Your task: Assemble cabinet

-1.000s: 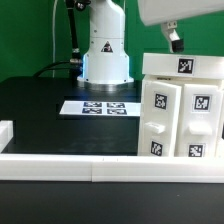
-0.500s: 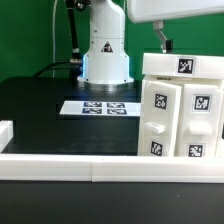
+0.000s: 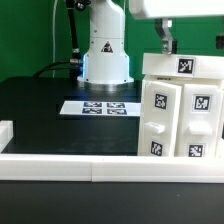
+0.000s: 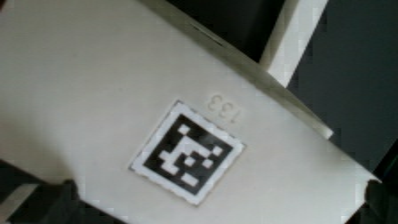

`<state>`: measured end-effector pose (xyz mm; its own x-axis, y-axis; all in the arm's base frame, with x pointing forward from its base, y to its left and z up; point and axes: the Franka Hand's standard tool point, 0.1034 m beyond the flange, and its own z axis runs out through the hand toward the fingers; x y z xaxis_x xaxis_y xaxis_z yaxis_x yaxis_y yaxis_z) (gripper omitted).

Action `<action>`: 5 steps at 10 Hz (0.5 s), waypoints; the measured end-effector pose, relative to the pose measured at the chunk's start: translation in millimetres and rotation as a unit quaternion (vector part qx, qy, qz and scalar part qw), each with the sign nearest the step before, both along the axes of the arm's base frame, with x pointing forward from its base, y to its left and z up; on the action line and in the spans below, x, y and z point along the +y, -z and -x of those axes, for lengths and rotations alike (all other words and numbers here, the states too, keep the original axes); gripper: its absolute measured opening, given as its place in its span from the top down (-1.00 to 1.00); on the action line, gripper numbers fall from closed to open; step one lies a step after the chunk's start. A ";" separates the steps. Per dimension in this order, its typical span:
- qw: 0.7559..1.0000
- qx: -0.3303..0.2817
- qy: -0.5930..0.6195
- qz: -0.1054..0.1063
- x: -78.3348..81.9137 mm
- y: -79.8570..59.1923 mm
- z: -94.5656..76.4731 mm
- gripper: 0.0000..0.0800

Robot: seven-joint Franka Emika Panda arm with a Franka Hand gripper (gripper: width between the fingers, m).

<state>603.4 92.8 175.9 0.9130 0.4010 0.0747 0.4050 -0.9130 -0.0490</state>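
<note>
The tool (image 3: 166, 38) hangs just above the cabinet (image 3: 180, 108).

Cabinet (image 3: 180, 108) right of marker board (image 3: 97, 107)

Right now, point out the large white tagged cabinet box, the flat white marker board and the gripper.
Cabinet box (image 3: 180, 108), exterior view: front face between tags.
Marker board (image 3: 98, 107), exterior view: middle of the strip.
Gripper (image 3: 166, 40), exterior view: dark finger tips above the box.
</note>
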 end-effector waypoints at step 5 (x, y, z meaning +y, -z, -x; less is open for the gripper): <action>0.976 -0.004 -0.218 0.021 1.9 6.7 4.7 -0.99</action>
